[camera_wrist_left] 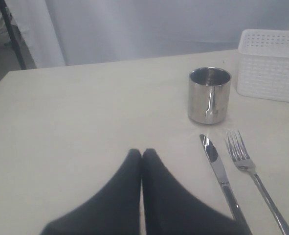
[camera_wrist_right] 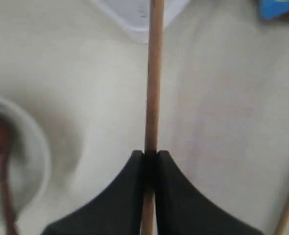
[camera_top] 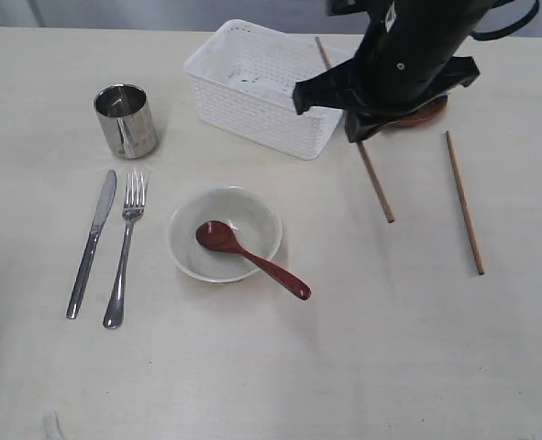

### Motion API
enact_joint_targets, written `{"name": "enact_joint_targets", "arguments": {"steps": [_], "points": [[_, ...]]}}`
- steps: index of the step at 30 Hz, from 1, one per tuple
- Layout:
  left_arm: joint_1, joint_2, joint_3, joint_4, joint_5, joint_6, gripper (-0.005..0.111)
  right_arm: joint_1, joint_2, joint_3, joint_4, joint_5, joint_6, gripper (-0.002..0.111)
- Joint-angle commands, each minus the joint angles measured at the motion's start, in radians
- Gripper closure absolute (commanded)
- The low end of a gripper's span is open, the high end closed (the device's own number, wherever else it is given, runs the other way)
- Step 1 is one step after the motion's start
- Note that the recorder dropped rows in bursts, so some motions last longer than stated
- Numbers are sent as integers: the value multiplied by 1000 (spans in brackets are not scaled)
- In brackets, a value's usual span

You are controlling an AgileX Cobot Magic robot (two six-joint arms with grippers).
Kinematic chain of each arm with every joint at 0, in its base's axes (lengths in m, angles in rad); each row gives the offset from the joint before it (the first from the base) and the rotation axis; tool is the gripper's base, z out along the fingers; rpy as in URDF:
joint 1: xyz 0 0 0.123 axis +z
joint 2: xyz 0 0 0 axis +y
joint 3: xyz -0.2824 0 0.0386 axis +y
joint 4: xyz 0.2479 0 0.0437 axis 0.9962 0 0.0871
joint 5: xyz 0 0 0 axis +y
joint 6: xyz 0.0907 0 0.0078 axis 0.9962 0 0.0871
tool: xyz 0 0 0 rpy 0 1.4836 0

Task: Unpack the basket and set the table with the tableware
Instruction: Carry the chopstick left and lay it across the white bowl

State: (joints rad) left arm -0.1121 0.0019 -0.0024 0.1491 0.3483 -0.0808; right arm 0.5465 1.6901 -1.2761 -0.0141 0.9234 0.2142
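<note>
My right gripper (camera_top: 356,131) (camera_wrist_right: 150,154) is shut on a brown wooden chopstick (camera_top: 378,192) (camera_wrist_right: 154,73) just right of the white lattice basket (camera_top: 252,87). The other chopstick (camera_top: 463,202) lies on the table (camera_top: 362,348) further right. A pale bowl (camera_top: 252,213) at the centre holds the dark red spoon (camera_top: 252,258). Left of it lie the fork (camera_top: 126,247) and knife (camera_top: 91,244), with the steel cup (camera_top: 125,120) behind them. A brown plate (camera_top: 428,112) shows partly under the right arm. My left gripper (camera_wrist_left: 142,152) is shut and holds nothing, near the knife (camera_wrist_left: 220,171).
A blue bag (camera_wrist_right: 281,7) shows at the edge of the right wrist view, near the plate. The right arm hides the basket's right end and most of the plate in the exterior view. The left arm does not show there.
</note>
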Motion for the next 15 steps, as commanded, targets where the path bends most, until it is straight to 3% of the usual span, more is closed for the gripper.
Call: {"name": "enact_joint_targets", "arguments": {"steps": [1,9,15], "points": [[-6,-2,2,4,-1,-2,107,49,-3,-48,239,54,-156,109],[-6,-2,2,4,-1,-2,107,203,100,-50,252,-44,29,109],[-6,-2,2,4,-1,-2,107,265,198,-50,275,-111,91,109]]}}
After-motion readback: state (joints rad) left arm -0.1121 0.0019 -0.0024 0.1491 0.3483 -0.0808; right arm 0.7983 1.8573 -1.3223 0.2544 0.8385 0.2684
